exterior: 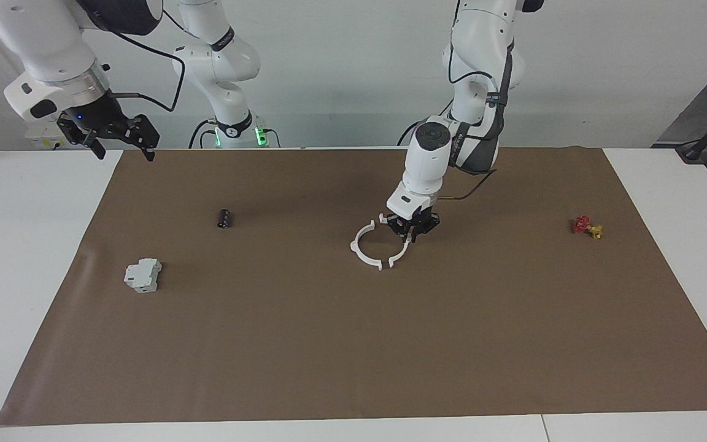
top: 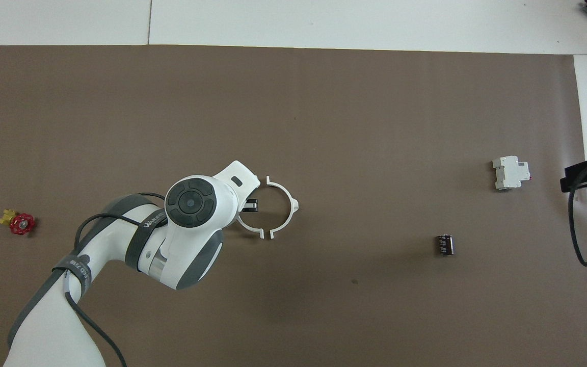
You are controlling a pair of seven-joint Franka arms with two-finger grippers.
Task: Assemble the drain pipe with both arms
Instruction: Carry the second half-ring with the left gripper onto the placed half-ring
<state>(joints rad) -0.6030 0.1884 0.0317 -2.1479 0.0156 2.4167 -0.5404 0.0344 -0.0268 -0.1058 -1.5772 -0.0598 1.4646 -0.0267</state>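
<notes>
The drain pipe lies as two white half-ring arcs on the brown mat (exterior: 353, 344), facing each other as a near ring with small gaps at the tabs. One arc (exterior: 356, 248) lies free toward the right arm's end; it also shows in the overhead view (top: 292, 204). My left gripper (exterior: 413, 233) is down at the mat, shut on the other arc (exterior: 404, 252), which the left hand partly hides in the overhead view (top: 247, 227). My right gripper (exterior: 123, 140) waits open and empty, raised over the mat's corner at the right arm's end.
A pale grey boxy block (exterior: 143, 275) and a small black cylinder (exterior: 224, 218) lie toward the right arm's end. A red and yellow valve (exterior: 585, 226) lies toward the left arm's end. White table surrounds the mat.
</notes>
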